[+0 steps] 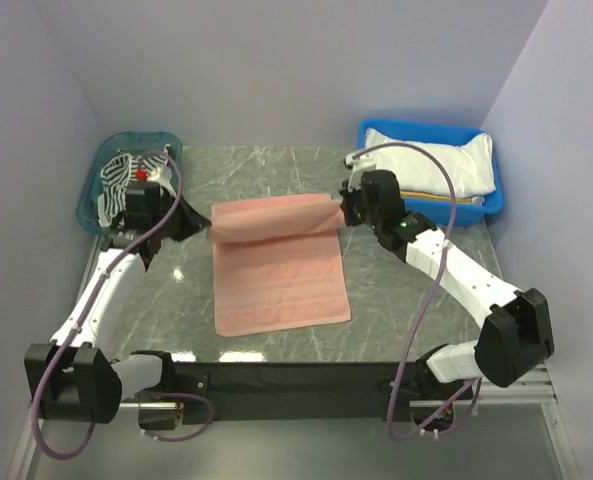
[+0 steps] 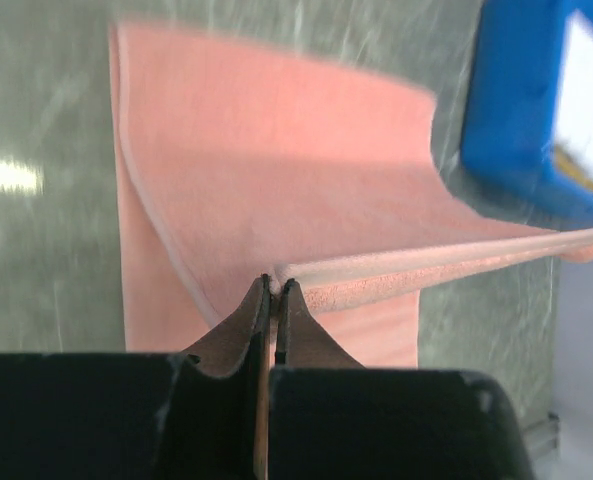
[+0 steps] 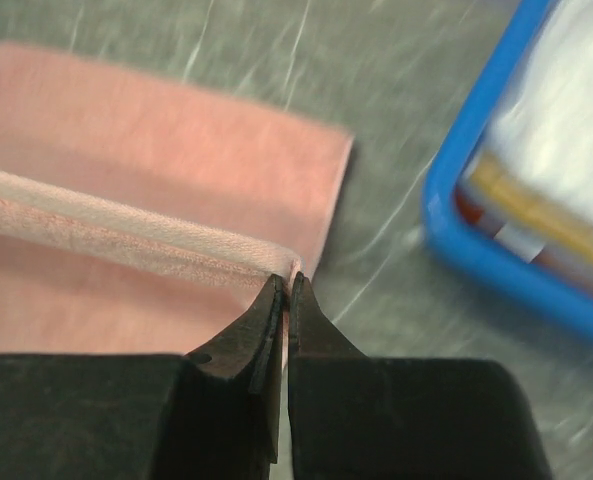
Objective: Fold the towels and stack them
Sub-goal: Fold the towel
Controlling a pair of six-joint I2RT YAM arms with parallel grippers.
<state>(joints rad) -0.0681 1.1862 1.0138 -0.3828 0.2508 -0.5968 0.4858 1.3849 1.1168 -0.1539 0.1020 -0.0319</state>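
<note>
A salmon pink towel (image 1: 279, 275) lies on the table's middle, its far edge lifted and stretched between both grippers. My left gripper (image 1: 204, 228) is shut on the towel's far left corner (image 2: 279, 277). My right gripper (image 1: 343, 209) is shut on the far right corner (image 3: 291, 272). The raised edge curls over the flat part (image 2: 266, 170) below it. A dark-and-white striped towel (image 1: 116, 180) sits crumpled in the teal bin at the back left. A white towel (image 1: 446, 165) lies in the blue bin at the back right, over a yellow-and-white striped one (image 1: 446, 202).
The teal bin (image 1: 88, 205) stands at the back left, close behind my left arm. The blue bin (image 1: 496, 205) stands at the back right, close to my right wrist (image 3: 476, 240). The dark marble table (image 1: 396, 290) shows on both sides of the pink towel.
</note>
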